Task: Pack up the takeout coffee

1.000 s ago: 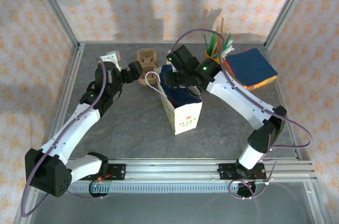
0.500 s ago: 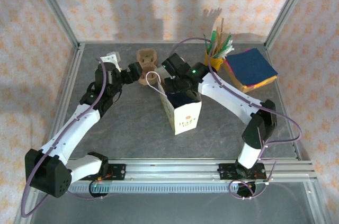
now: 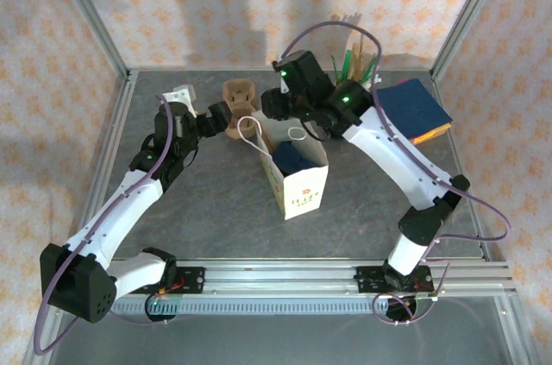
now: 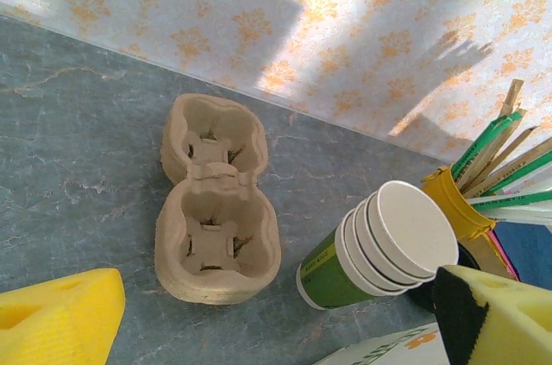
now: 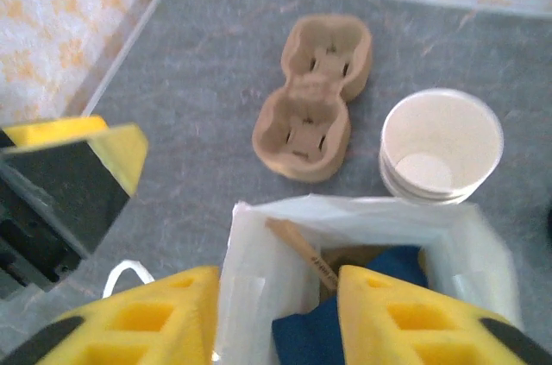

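Hangs right jaws half parted, empty, over white bag (image 5: 246, 270) holding blue napkin (image 5: 306, 335) and wooden stirrer (image 5: 302, 254). Has left jaws wide, empty, facing pulp carrier (image 4: 216, 210) beside 1 cup stack (image 4: 379, 248).

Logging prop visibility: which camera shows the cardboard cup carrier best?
The left wrist view: the cup carrier lies whole, sharp and central, both wells visible. The right wrist view shows the carrier whole but blurred. The top external view shows it small, with little detail.
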Tool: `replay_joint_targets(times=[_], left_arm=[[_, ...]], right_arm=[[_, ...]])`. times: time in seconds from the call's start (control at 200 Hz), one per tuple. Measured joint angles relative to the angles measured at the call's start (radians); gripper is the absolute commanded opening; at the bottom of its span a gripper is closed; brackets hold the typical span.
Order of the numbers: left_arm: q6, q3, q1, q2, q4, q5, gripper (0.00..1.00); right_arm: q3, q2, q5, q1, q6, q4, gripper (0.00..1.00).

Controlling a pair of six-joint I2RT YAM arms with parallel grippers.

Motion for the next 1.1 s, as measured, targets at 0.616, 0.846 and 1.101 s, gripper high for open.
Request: replay_joint_targets(times=[0.616,0.846,1.101], left_arm=[[0.004,0.000,0.000,0.004,-0.003,-0.016,0.94],[0.009,0.018,0.000,0.030,-0.008,-0.022,0.94],[0.020,0.042,0.006,0.034,-0.026,-0.040,0.94]], right_arm=[[-0.608,-0.342,0.194,-0.714,0.019,0.377,0.95],[-0.738,-0.267,0.174,-0.918,0.075,0.504,0.96],[-0.746,-0.087,0.115,-0.993,0.095,0.572,0.96]])
